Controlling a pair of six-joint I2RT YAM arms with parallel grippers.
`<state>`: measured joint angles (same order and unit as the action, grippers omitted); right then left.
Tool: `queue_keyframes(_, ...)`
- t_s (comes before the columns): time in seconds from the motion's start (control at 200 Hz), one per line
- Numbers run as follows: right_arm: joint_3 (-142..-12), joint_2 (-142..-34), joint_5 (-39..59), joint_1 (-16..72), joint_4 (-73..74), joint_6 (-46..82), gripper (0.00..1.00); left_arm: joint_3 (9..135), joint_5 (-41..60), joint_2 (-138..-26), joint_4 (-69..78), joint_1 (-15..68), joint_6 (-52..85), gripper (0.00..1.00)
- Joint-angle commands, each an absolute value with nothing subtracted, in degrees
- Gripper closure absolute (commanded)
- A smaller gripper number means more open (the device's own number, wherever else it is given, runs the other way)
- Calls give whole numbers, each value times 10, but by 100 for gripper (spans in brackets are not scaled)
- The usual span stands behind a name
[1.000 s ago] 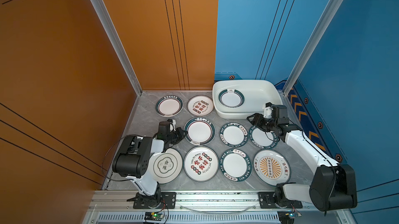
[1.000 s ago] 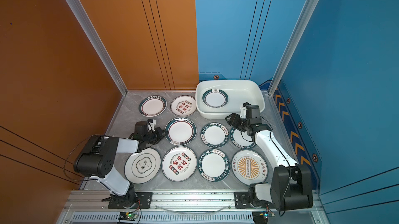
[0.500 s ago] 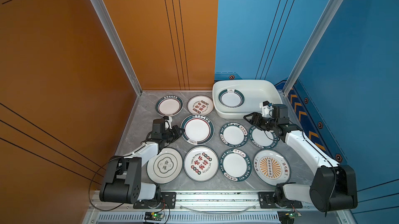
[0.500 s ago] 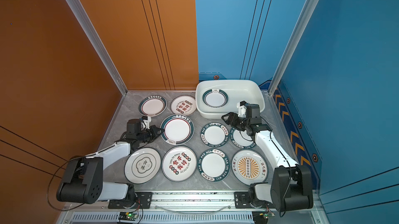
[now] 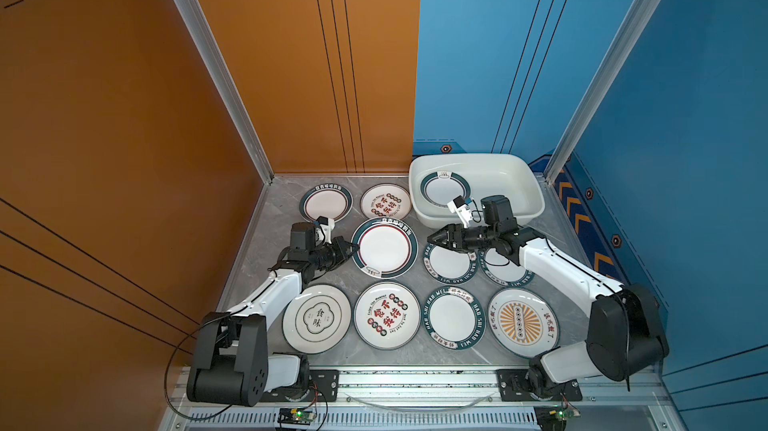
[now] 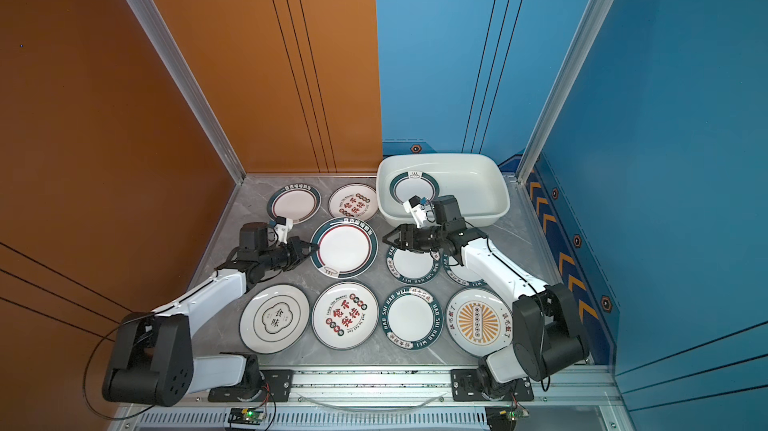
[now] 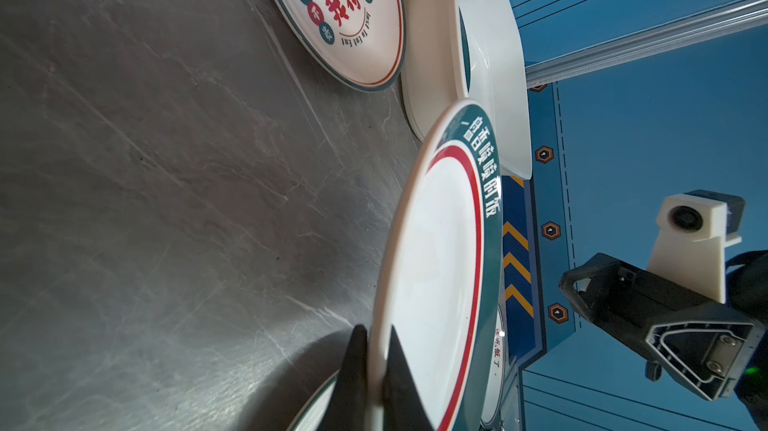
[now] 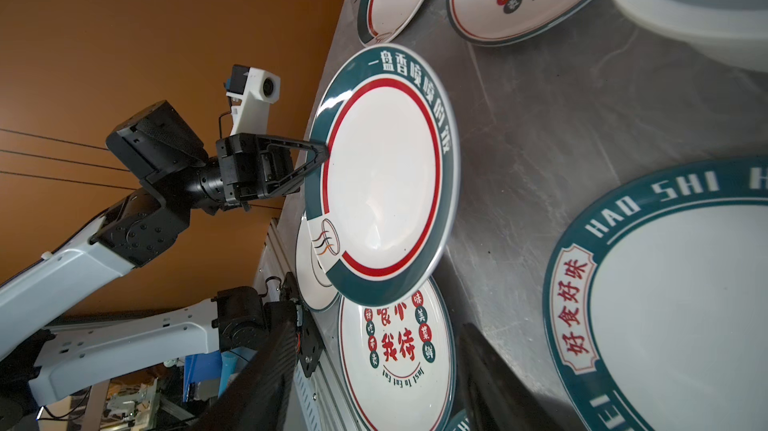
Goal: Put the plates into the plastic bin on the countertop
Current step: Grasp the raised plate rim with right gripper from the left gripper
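In both top views the red-ringed plate (image 5: 384,248) (image 6: 344,247) is seen at the centre of the frame. It is clamped at its left rim by the left gripper (image 5: 353,247) and held tilted, clear of the countertop (image 5: 266,233). Just to its right, the right gripper (image 5: 432,237) is spread and nothing is held. At upper right, one plate (image 5: 444,192) is lying in the bin (image 5: 498,179). Eight other plates (image 5: 386,314) are laid on the countertop.
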<state>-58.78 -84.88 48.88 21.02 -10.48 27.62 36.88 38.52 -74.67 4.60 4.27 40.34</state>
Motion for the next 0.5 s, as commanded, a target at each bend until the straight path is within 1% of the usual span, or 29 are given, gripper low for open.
queue_keyframes(0.0, -603, -864, 487, 215, -126, 253, 36, 399, 429, -718, 48, 52, 403, 100)
queue_keyframes(0.3, -608, -896, 482, 231, -96, 268, 36, 418, 425, -712, 27, 83, 394, 100)
queue_keyframes(0.491, -604, -918, 490, 235, -63, 284, 40, 426, 419, -723, 33, 102, 391, 100)
